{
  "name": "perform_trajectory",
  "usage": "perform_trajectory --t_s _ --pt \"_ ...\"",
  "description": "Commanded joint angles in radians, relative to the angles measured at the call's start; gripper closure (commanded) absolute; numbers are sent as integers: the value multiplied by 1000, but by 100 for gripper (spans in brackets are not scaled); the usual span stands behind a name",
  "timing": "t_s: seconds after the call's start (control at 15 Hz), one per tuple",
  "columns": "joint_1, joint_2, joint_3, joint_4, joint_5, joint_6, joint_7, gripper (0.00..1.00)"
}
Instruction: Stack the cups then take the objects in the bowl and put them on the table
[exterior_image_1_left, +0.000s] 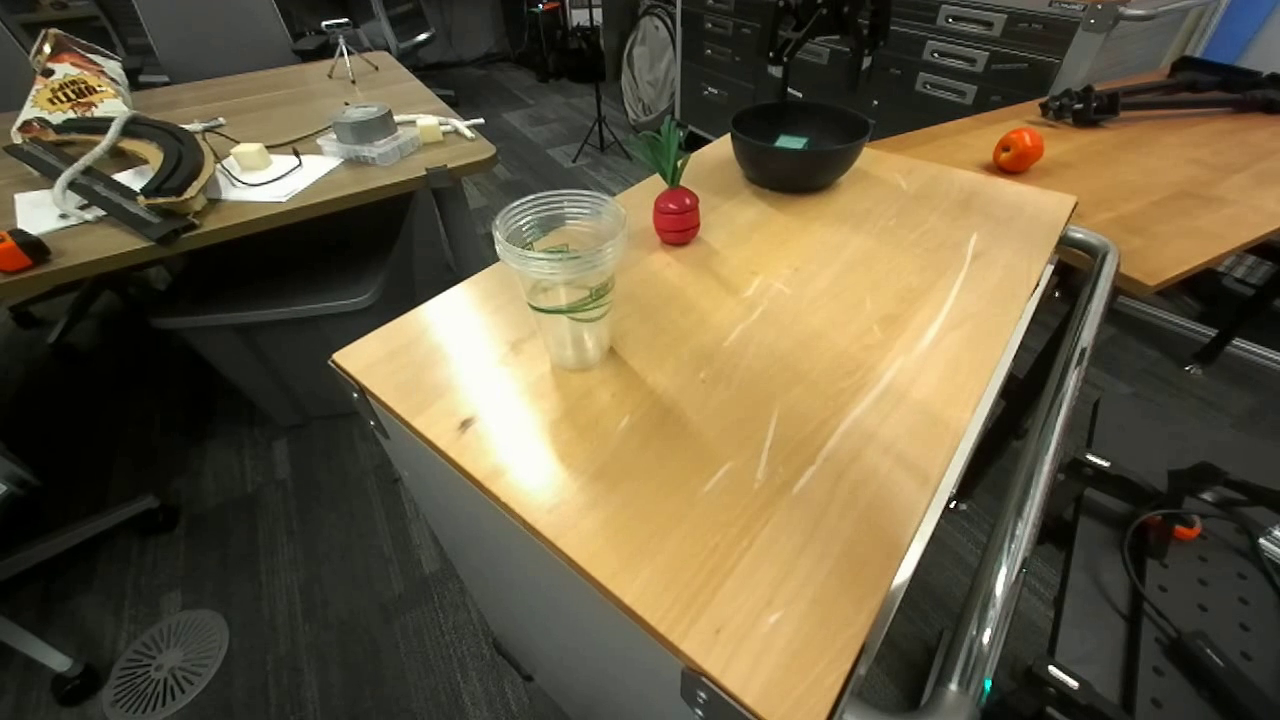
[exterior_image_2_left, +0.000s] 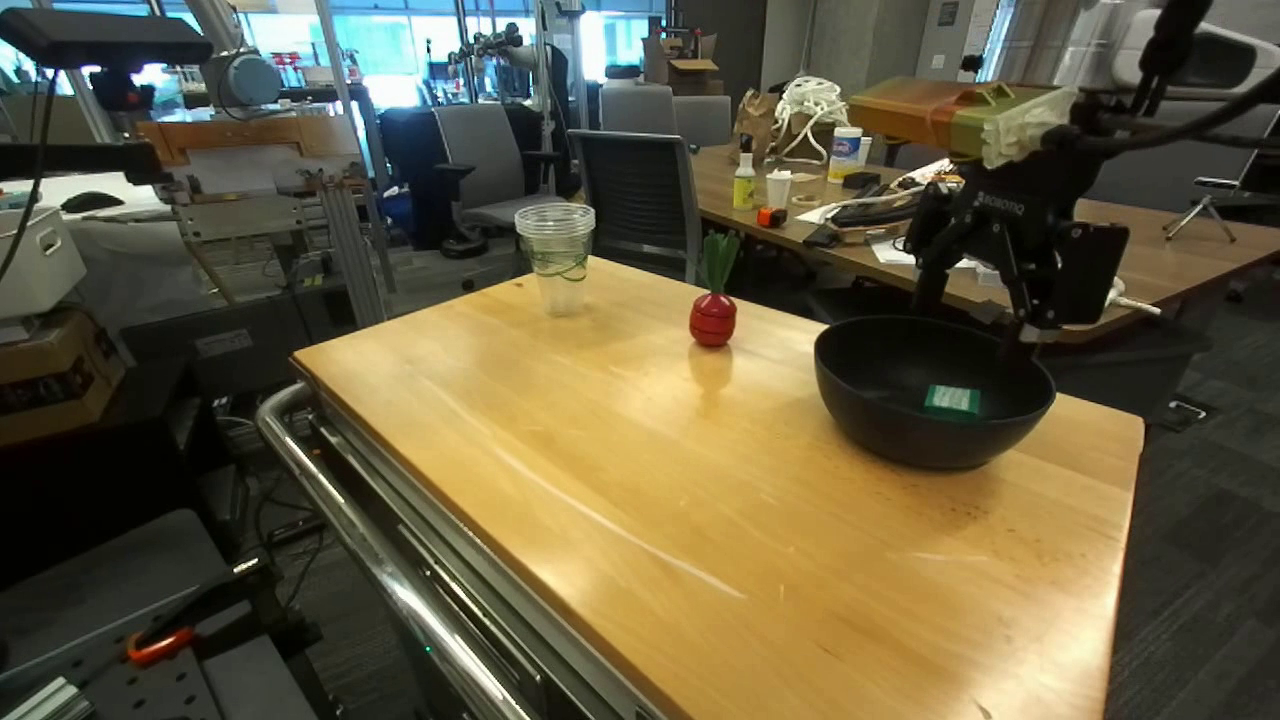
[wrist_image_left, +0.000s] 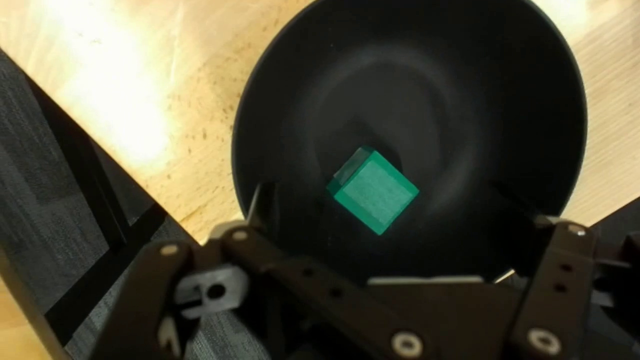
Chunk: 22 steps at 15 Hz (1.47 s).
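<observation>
Table (exterior_image_2_left: 600, 420): a glossy light-wood top, streaked with pale scratches and patched with reflected light. Desk (exterior_image_1_left: 1180, 200): plain orange-brown wood, partly in view near the table. Gripper (wrist_image_left: 392, 202): black, pointing downward, its two fingers spread wide apart, one at either side of the wrist view. Bowl (exterior_image_2_left: 910, 445): black and round, standing upright on the table directly beneath the gripper, near one end of the top; whether the fingertips dip below its rim cannot be told. Cups (exterior_image_1_left: 568, 285): clear plastic with green print, nested in a single upright stack on the table, toward its opposite end and well apart from the bowl. Toy radish (exterior_image_1_left: 677, 215): red, with green leaves pointing up and a line running around its body; in both exterior views it stands upright on the table between the cups and the bowl, touching neither. Ball (exterior_image_1_left: 1018, 150): orange-red, resting on the desk. Block (wrist_image_left: 377, 192): green, with a paler upper face, lying inside the bowl; in the wrist view it shows between the fingers, apart from both.
</observation>
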Motion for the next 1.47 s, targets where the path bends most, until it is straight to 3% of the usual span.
perform_trajectory --t_s 0.0,0.27,0.67,0.73,0.8,0.93,1.27,1.4 --pt "6 -32 1 -42 13 80 3 0" --pt "-3 12 22 -18 57 133 5 0" --pt "-19 116 18 60 90 96 41 0" --pt "-23 137 16 74 94 98 52 5" --pt "-28 153 16 86 97 90 61 26" --pt "-30 177 12 97 96 99 76 30" --pt "-29 194 10 108 85 108 91 69" --pt "-17 170 3 79 65 122 86 76"
